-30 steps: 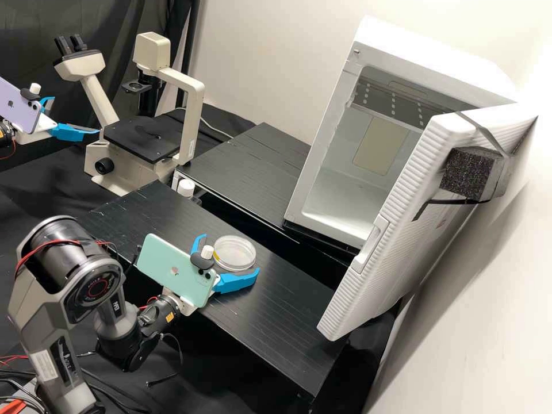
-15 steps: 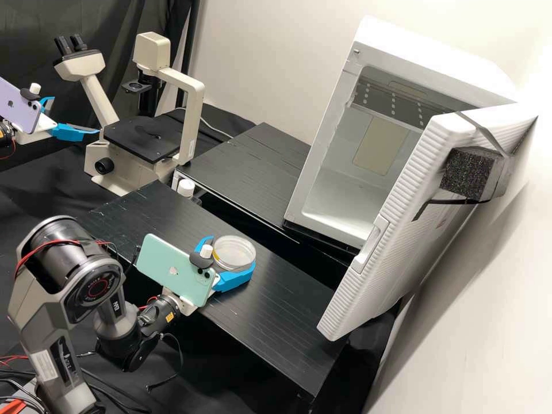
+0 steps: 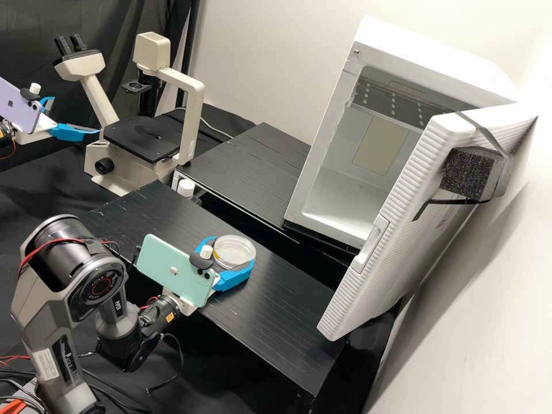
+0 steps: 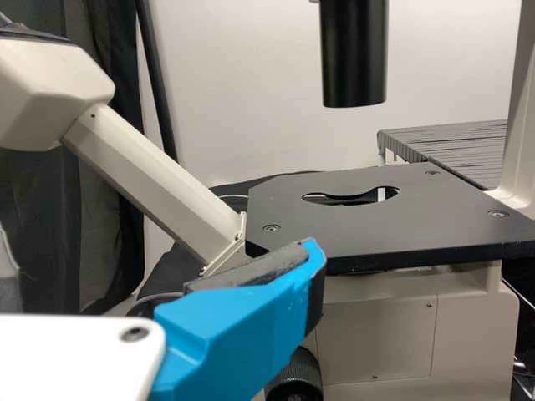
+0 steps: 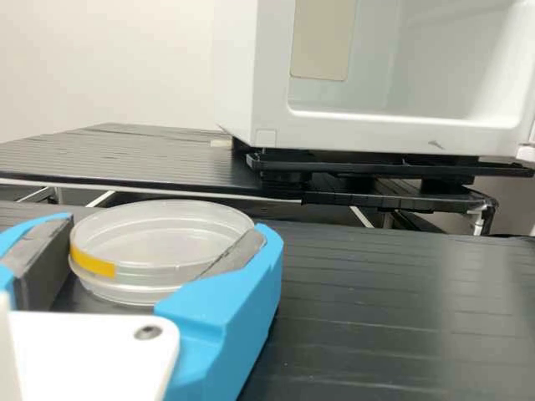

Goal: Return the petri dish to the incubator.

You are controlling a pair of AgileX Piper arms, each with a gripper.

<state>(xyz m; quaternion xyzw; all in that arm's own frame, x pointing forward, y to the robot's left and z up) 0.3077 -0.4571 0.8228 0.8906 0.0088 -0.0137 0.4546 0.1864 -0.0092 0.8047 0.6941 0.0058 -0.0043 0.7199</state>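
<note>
Blue right hand [image 3: 233, 251], dish-wide, against petri dish [image 5: 159, 238]

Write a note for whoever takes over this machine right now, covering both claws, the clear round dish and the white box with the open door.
Right gripper: its blue fingers close on the clear round petri dish with the yellow mark, one at each side.
Left gripper: open and holding nothing, beside the cream microscope with the black stage.
Dish: low over the black slatted platform; I can't tell whether it touches.
Done: dish gripped; white incubator's door open.
Left: carry the dish into the incubator, set it down, let go, back out.
</note>
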